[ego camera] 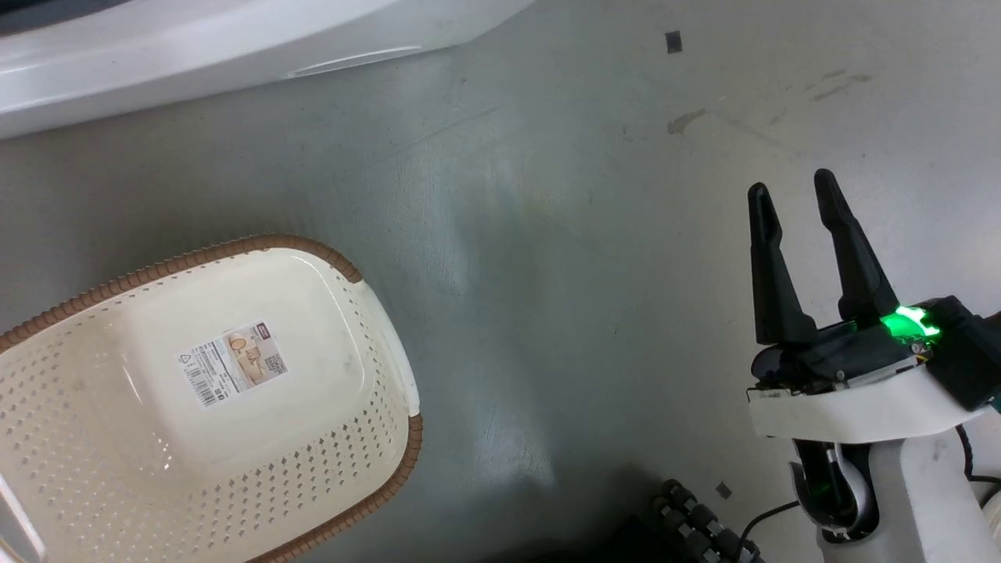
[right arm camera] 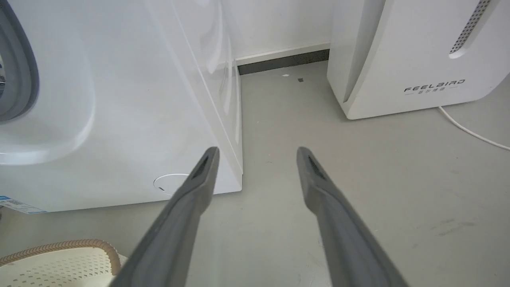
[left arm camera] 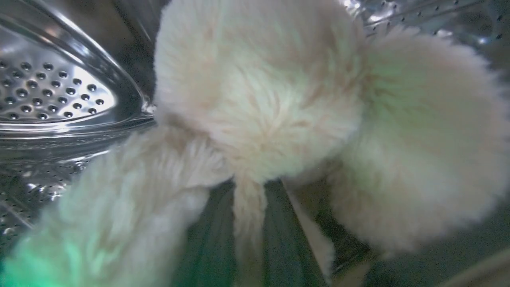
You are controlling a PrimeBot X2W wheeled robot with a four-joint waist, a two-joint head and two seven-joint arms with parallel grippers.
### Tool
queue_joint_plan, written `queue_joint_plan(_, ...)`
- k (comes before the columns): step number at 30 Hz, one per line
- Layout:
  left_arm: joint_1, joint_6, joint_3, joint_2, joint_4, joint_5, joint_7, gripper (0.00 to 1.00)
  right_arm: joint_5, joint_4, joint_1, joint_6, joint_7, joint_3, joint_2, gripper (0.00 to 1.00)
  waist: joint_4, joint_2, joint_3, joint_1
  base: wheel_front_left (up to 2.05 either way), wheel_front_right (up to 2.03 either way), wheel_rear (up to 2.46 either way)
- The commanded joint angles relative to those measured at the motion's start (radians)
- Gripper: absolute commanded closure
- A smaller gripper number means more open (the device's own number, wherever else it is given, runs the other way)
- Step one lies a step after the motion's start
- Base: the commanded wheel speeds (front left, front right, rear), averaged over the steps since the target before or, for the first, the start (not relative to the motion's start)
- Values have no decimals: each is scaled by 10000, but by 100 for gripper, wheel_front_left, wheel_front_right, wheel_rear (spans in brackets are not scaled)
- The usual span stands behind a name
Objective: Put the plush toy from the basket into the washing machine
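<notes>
Right gripper (ego camera: 791,186) hangs wide, empty. Basket (ego camera: 235,249) empty; plush toy (left arm camera: 259,99) is within washing machine (left arm camera: 51,95) drum. Left gripper's grip: closed on the plush toy.

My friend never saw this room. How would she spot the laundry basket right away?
Find the big white washing machine, then look down at the grey floor in front of it. The basket sits there, empty, cream-white plastic dotted with little holes. Its brown braided rim and the sticker on its inside bottom set it apart from the plain white machine.
</notes>
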Motion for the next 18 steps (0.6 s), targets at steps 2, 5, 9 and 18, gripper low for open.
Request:
queue_joint_plan(2, -251, -27, -515, 96, 271, -393, -36, 100, 87, -41, -236, -7, -44, 18, -2, 0, -2, 0, 39, -1, 0, 0, 0)
queue_joint_plan(5, -417, -28, -1039, 176, 563, -953, -143, 100, 84, -28, -286, -7, -44, 24, -2, 0, -2, 0, 38, -1, 0, 0, 0)
queue_joint_plan(9, -562, -29, -1514, 287, 879, -1249, -616, 0, 33, 22, -355, -7, -44, 18, -2, 0, 23, 0, -107, -1, 0, 0, 0)
queue_joint_plan(18, 267, 25, -1925, -234, 1914, -1702, -2335, 0, -351, 276, -186, -7, -44, -205, -2, 0, 508, 0, -1510, -1, 0, 0, 0)
